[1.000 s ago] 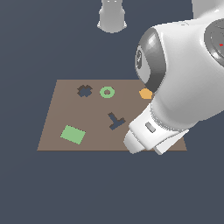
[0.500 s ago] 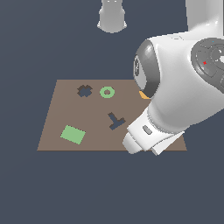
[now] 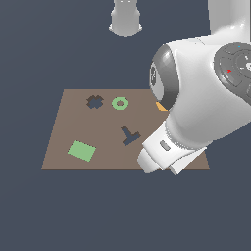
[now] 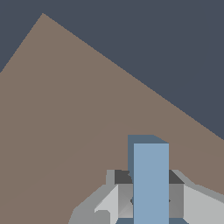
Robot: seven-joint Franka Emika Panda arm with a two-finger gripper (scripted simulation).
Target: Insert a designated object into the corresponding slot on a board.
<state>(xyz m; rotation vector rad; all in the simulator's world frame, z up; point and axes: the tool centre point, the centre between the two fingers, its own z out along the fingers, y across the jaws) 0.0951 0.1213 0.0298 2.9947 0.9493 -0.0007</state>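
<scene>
My gripper (image 4: pixel 151 194) is shut on the light-blue block (image 4: pixel 151 175). The block stands up between the grey fingers (image 4: pixel 124 194), and only its straight bar shows. Below it in the wrist view lies bare brown board (image 4: pixel 65 122). In the exterior view the board (image 3: pixel 68 122) is flat. The dark navy T-shaped slot (image 3: pixel 130 136) sits near its middle. My white hand (image 3: pixel 162 149) hangs over the board's near corner on the exterior view's right, just to the right of the slot. The arm hides the fingers and block there.
On the board are a dark cross-shaped cutout (image 3: pixel 94 102), a green ring (image 3: pixel 120 103) and a green square tile (image 3: pixel 81 150). An orange piece (image 3: pixel 161 106) is mostly hidden behind the arm. The robot base (image 3: pixel 126 19) stands beyond the board's far edge.
The arm's upper links have swung slightly, lowering the elbow joint. The hand stays over the same corner of the board, and the pieces have not moved.
</scene>
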